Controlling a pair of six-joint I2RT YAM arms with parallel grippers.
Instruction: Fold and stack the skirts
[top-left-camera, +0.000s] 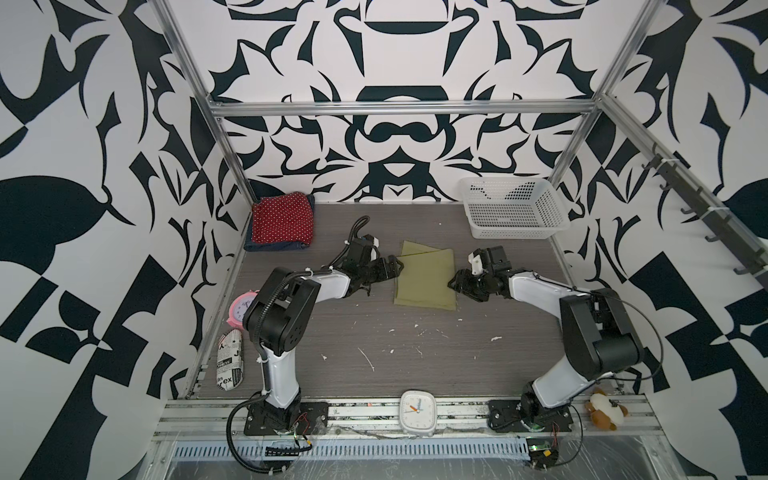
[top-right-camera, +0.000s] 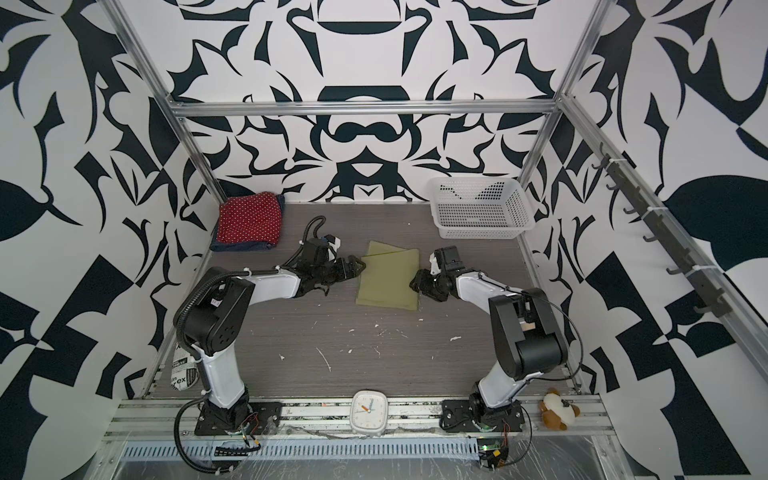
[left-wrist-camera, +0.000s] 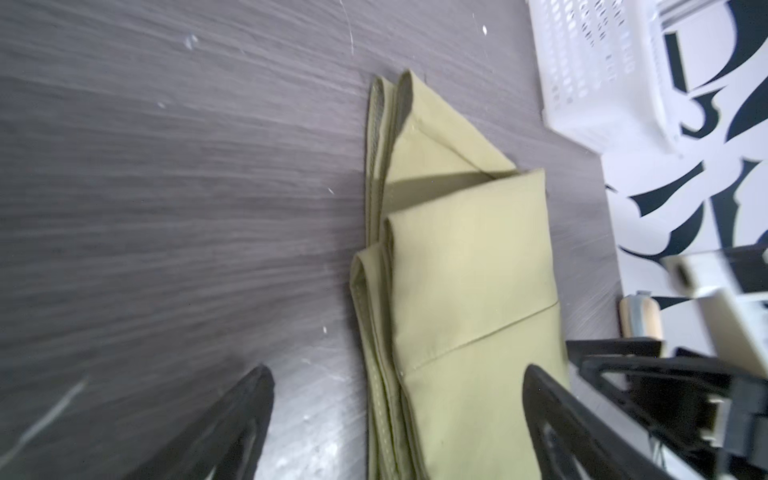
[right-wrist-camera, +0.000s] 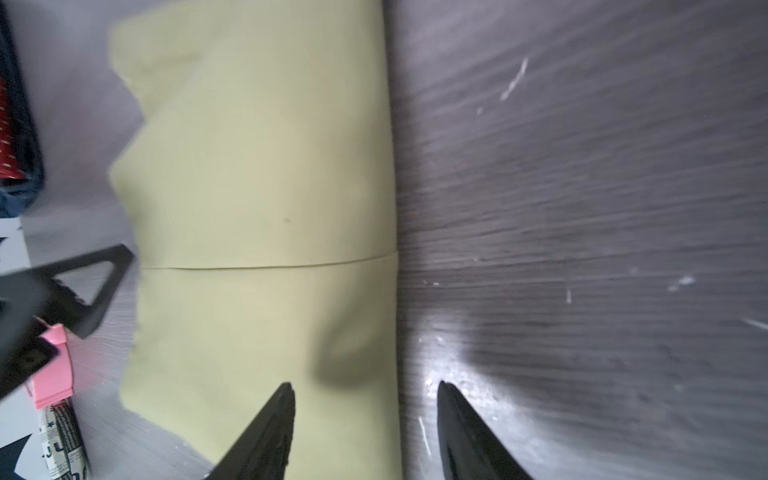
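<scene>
The olive-green skirt (top-left-camera: 426, 276) lay folded mid-tabletop (top-left-camera: 374, 332), well apart from the red polka-dot skirt (top-left-camera: 282, 218) stacked on the denim skirt (top-left-camera: 274, 246) in the far left corner. The left gripper (top-left-camera: 397, 265) and right gripper (top-left-camera: 454, 283) flanked it, both spread and holding nothing; pinching only the top layer for the carry would likely spill its loose folds. Only "ex" and "in" read on the newsprint pouch (top-left-camera: 230, 365).

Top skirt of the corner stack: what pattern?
The top skirt is red with small white dots, clearest in a top view.
</scene>
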